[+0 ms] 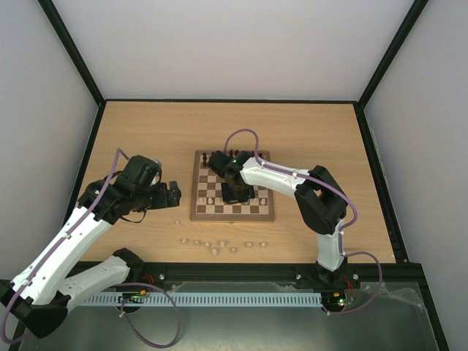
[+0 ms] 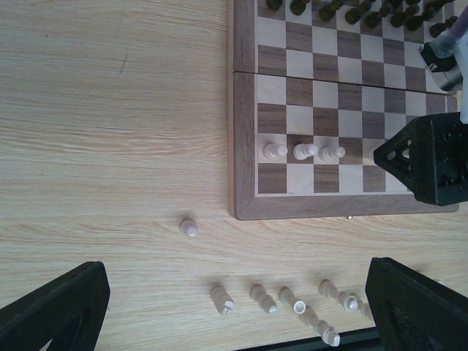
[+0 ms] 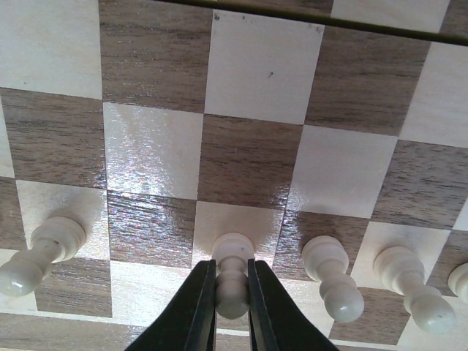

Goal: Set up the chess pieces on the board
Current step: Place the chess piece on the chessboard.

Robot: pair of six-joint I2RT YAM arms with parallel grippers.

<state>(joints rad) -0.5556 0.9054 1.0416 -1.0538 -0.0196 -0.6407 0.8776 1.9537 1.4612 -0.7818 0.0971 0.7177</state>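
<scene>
Cream pawn [image 3: 232, 252] is pinched at the neck between the right fingers [image 3: 197, 307], which are closed on it. Its base sits over a pale square of the board [image 3: 248, 153]. The wrist view does not show whether the base touches the wood.

Same row, right wrist view: one pale pawn to the left [image 3: 44, 252] and two to the right [image 3: 333, 274] [image 3: 413, 289], all standing. A further one is cut by the frame edge.

Left wrist view: three pale pawns [image 2: 305, 151] stand side by side in the second row from the board's near edge, starting at its left corner. The right arm's black wrist covers the squares beyond them.

Dark pieces [image 1: 219, 157] are lined up along the far rows of the board. Individual types are too small to tell from the top view.

The board lies flat near the middle of the light-wood bench [image 1: 146, 131], with the right arm reaching over its centre.

Left fingers [image 2: 51, 311] are spread wide with nothing between them. They hang over bare bench to the left of the board, clear of it.

Loose pale pieces [image 2: 264, 297] lie scattered on the bench just in front of the board's near edge, most standing upright. One pale pawn [image 2: 189, 228] stands upright, apart from that group and nearer the board's left corner.
</scene>
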